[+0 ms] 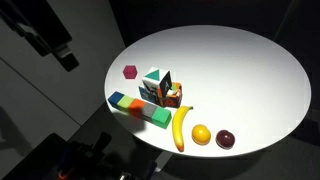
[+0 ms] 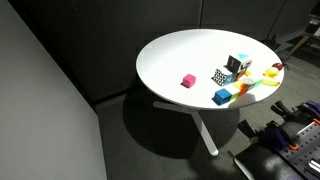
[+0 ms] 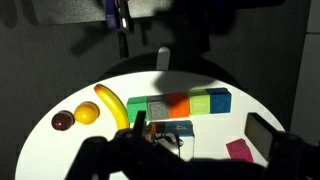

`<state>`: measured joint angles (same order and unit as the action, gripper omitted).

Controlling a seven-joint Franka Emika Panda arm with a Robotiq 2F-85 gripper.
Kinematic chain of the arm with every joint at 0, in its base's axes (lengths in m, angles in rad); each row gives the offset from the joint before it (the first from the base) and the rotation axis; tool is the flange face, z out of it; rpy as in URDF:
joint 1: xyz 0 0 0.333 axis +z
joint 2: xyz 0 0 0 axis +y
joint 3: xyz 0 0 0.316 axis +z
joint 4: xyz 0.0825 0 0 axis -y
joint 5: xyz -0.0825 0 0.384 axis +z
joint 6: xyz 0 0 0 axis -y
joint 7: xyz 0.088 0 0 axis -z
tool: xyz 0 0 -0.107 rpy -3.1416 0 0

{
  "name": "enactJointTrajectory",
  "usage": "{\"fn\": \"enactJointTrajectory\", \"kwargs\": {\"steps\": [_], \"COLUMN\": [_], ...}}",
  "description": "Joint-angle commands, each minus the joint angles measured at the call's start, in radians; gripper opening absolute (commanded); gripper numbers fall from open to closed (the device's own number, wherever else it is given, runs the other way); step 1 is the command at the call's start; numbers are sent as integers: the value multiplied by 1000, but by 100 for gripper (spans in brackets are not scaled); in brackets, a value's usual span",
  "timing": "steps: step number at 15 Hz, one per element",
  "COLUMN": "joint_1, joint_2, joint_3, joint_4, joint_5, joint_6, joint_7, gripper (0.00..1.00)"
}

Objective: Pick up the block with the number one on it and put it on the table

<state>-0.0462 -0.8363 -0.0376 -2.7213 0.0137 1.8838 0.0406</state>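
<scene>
Beside a long bar (image 1: 140, 108), the block with the number one (image 1: 154, 85), hand (image 1: 64, 58) aloft (grip open)

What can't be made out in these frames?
- Number on the block: too small in both exterior views, partly behind the gripper in the wrist view.
</scene>
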Motion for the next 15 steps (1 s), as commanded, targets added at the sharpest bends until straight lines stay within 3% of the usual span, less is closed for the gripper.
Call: {"fn": "enactJointTrajectory", "kwargs": {"steps": [1, 9, 15], "joint_1": [-4, -1, 3], "joint_2": [1, 16, 114], "joint_3": [3, 13, 55], "joint_4": [2, 8, 36], "joint_5": [2, 0, -8], "joint_6": [-2, 9, 67], "joint_7": [-2, 5, 31], "gripper": [100, 100, 100]}}
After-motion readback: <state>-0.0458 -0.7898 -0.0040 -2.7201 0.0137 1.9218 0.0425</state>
